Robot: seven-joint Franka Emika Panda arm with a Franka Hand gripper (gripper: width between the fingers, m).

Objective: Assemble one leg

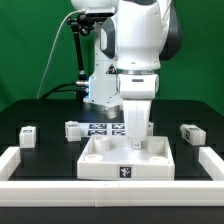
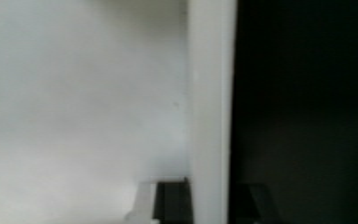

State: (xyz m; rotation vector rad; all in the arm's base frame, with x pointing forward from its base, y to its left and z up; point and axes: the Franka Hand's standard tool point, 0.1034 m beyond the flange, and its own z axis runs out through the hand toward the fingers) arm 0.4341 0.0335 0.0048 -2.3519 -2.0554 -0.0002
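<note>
the arm is planted right over the middle of the table, gripper (image 1: 135, 141) pointing straight down at the far side of the white square tray piece (image 1: 105, 162). the tray lies flat, raised rim up, with a small tag on its near wall. up close in the wrist view, a pale upright edge of that tray runs between the two dark fingertips (image 2: 169, 206), broad white surface on one side, dark table (image 2: 318, 100) on the other. whether the fingers are actually pinching that edge or just straddling it, i cannot tell.

now the legs, all lying on the table and none touched. the left leg (image 1: 28, 135) sits well out to the exterior view's left. the middle leg (image 1: 72, 128) lies just beyond the tray's far left corner. the right leg (image 1: 190, 132) is off to the exterior view's right. the marker board (image 1: 103, 128) lies flat behind the tray, beside the middle leg. a white border rail (image 1: 15, 160) frames the near side of the table.
</note>
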